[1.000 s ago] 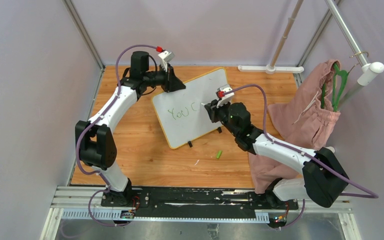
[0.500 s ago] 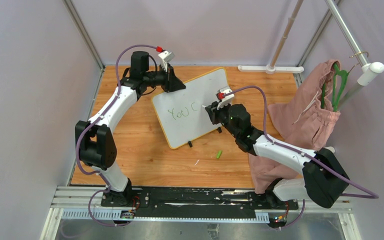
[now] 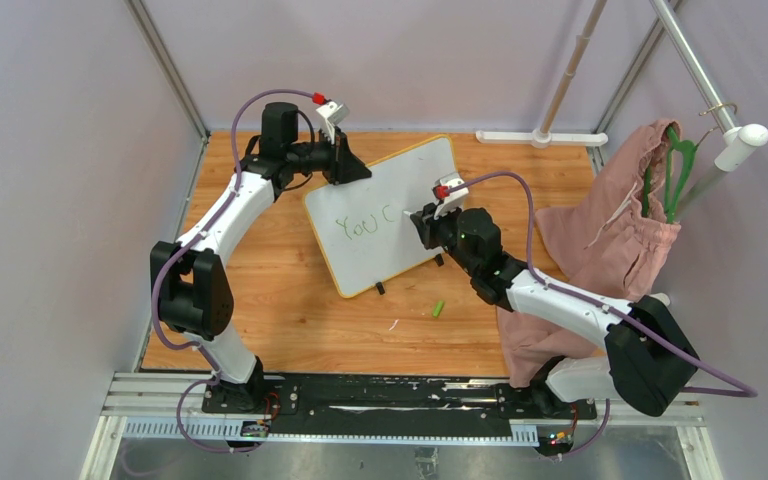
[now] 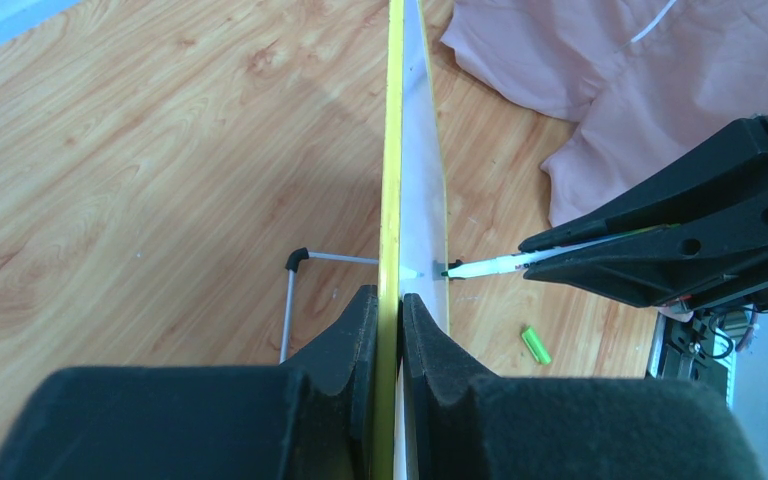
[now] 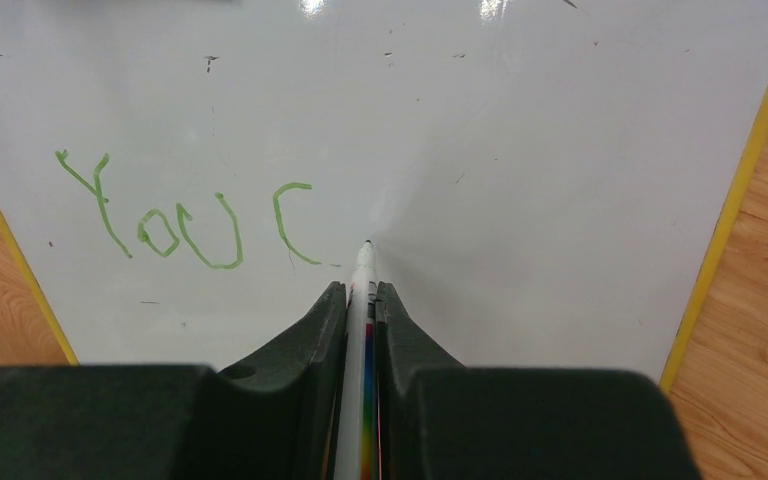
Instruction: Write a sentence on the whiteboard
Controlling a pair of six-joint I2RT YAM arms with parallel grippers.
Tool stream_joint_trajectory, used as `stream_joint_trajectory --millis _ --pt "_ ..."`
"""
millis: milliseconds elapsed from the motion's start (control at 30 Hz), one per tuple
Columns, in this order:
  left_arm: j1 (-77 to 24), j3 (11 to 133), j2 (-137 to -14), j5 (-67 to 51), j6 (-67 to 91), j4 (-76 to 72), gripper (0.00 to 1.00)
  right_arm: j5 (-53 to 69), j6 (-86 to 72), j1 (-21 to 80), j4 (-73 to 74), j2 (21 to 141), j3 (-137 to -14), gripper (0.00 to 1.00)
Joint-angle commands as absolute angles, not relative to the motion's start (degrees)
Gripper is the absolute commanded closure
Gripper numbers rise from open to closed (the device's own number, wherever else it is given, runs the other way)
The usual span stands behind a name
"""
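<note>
Whiteboard (image 3: 370,260): looks light, stiff, glossy-slick; best held by its edge, clamped there in left tool (image 4: 390,298); marker (image 5: 363,264) pinched tight in right tool (image 5: 360,289).

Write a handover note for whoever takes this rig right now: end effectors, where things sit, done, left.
Left end effector: shut on the yellow-orange rim of the small glossy white whiteboard, steadying it on the wooden table.
Right end effector: shut on a slim white marker pen, tip at the board just right of the last letter.
Done: green handwritten lettering reads "You C".
Left: the rest of the sentence.
Note: a small green cap lies loose on the table, on the near side of the board.
</note>
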State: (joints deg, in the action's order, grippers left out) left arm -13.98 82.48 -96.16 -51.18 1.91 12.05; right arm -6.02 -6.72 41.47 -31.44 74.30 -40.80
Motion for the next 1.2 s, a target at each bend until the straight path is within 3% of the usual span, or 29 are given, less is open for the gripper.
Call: stream_joint_trajectory --millis 0,1167 --pt "-15.38 80.81 -95.51 -50.71 -0.52 12.13 1.0 -6.44 -7.7 40.92 -31.46 73.59 -41.05 1.0" --pt "-15.73 80.85 -95.45 -50.36 -1.05 12.66 1.0 -2.34 -8.1 41.54 -33.06 76.96 -45.1 1.0"
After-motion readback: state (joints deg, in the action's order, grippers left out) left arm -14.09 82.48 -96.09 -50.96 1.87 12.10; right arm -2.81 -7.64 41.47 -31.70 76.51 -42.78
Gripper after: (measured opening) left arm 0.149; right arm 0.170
